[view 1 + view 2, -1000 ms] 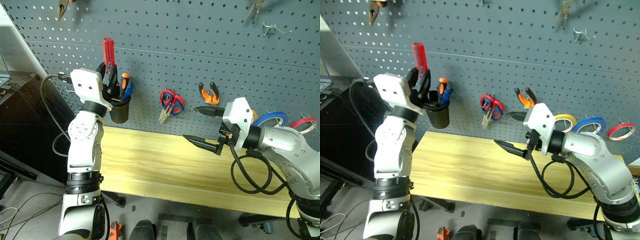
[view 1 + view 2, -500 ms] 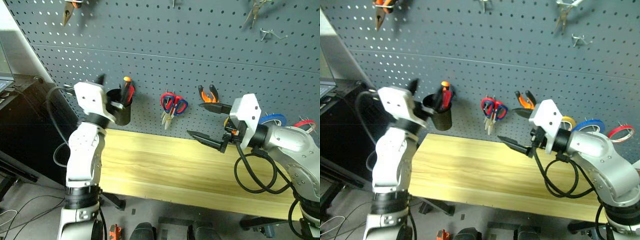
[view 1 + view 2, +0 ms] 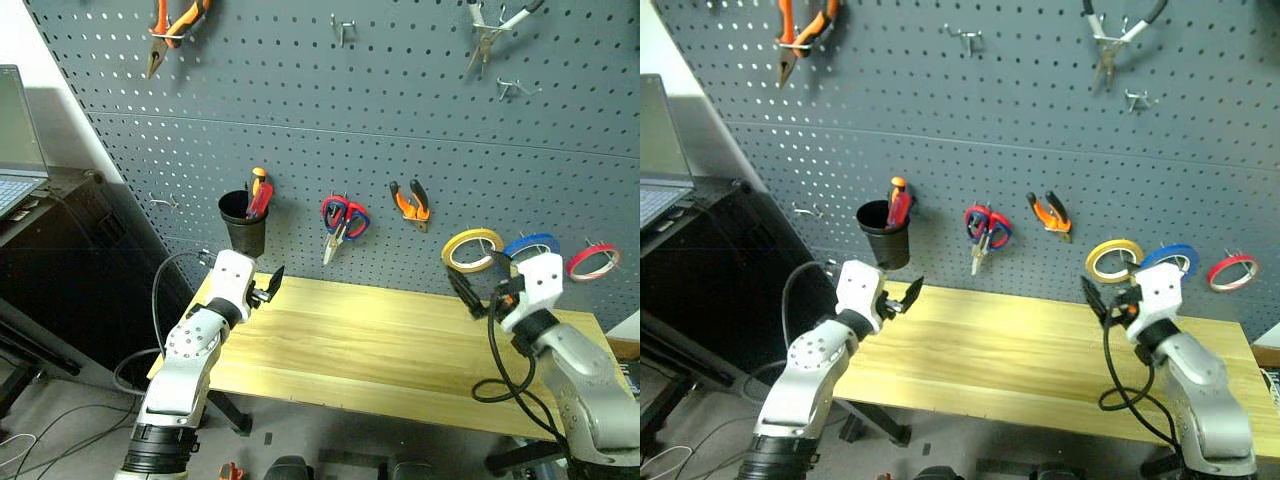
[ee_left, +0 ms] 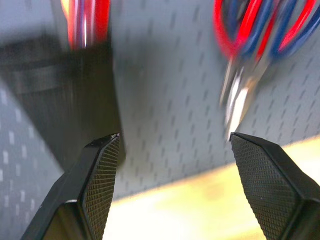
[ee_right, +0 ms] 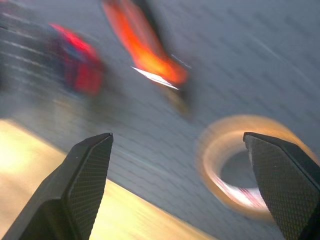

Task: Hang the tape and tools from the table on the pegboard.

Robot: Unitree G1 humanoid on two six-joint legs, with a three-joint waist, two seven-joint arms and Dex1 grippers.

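Observation:
The red-handled screwdriver [image 3: 261,196] stands in a black cup [image 3: 243,224] on the pegboard [image 3: 400,120]. Orange-and-black pliers [image 3: 411,200] hang near the middle, and the thin red tape ring [image 3: 592,262] hangs at the far right. A dark-handled steel tool [image 3: 1110,30], apparently pliers, hangs at the top right. My left gripper [image 3: 268,284] is open and empty over the table's [image 3: 370,345] left end, below the cup [image 4: 75,90]. My right gripper [image 3: 1106,300] is open and empty over the table's right end, below the yellow roll [image 5: 240,165].
Red-and-blue scissors [image 3: 343,218] hang between cup and pliers. A yellow roll [image 3: 470,248] and a blue roll [image 3: 530,245] hang left of the red ring. Large orange pliers [image 3: 170,25] hang at the top left. A laptop [image 3: 15,150] sits on a dark cabinet at left.
My left gripper let go of the red screwdriver into the cup, opened and dropped lower. The right arm swung right and down. The camera view tilted upward.

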